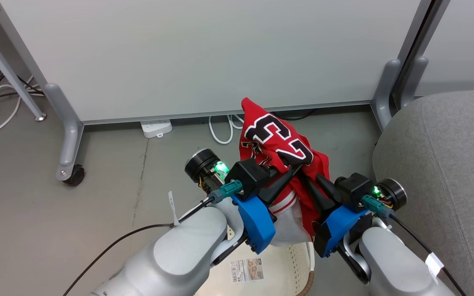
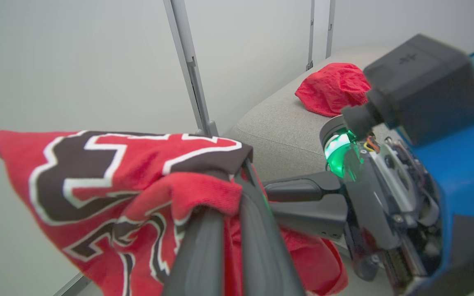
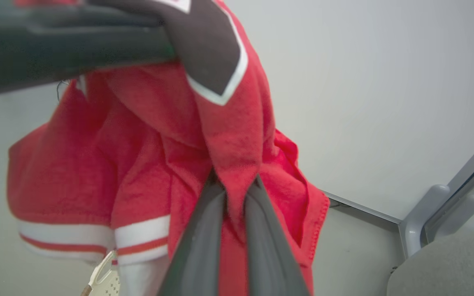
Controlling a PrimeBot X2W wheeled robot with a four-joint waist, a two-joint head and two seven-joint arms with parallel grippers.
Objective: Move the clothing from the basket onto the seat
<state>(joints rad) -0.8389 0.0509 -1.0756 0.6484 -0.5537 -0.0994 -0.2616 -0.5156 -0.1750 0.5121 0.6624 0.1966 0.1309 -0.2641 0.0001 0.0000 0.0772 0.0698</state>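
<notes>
Holding the red jersey (image 1: 276,137) above the basket (image 1: 286,267) at 6 o'clock, pinched tight by left gripper (image 2: 231,193) and right gripper (image 3: 235,189), with the seat (image 1: 447,164) at 3 o'clock and a red cloth (image 2: 331,88) on it.

Open floor (image 1: 35,222) lies left. Right, the seat (image 1: 447,164) has bare room along its near edge; a red cloth (image 2: 331,88) sits on top. Ahead a white panel (image 1: 204,53) and its grey foot (image 1: 385,92) block. The jersey (image 1: 278,135) fills the gap above the basket (image 1: 290,263).
</notes>
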